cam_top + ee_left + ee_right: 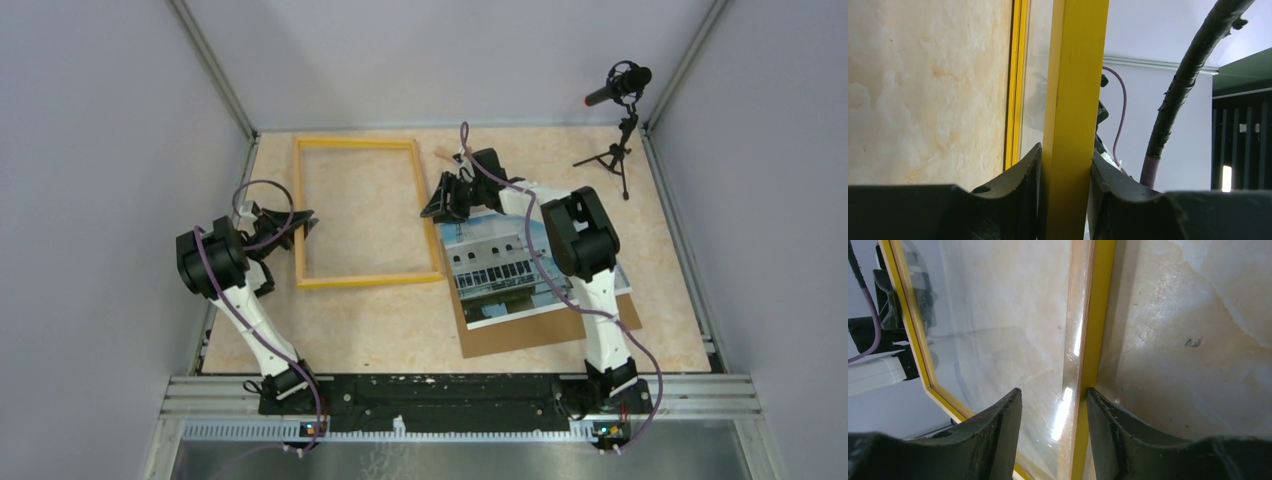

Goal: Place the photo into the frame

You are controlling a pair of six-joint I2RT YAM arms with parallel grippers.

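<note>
1 frame [355,143], 1 photo [490,265], 1 backing board [520,335], 1 microphone [620,85], 2 arms: left [215,265], right [580,235].

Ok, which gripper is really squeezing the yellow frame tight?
The left gripper: both its fingers press against the frame. The right gripper only straddles the frame's opposite bar, a gap showing beside one finger.

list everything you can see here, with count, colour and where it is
table: one, beige marbled, under everything
frame: one, yellow-orange, on table, left of centre
photo: one, white-bordered building print, on the board, right of frame, partly under right arm
board: one, brown, under the photo
microphone: one, black, on tripod, far right corner
left gripper: one, black, shut on frame's left rail
right gripper: one, black, open, fingers either side of frame's right rail
</note>
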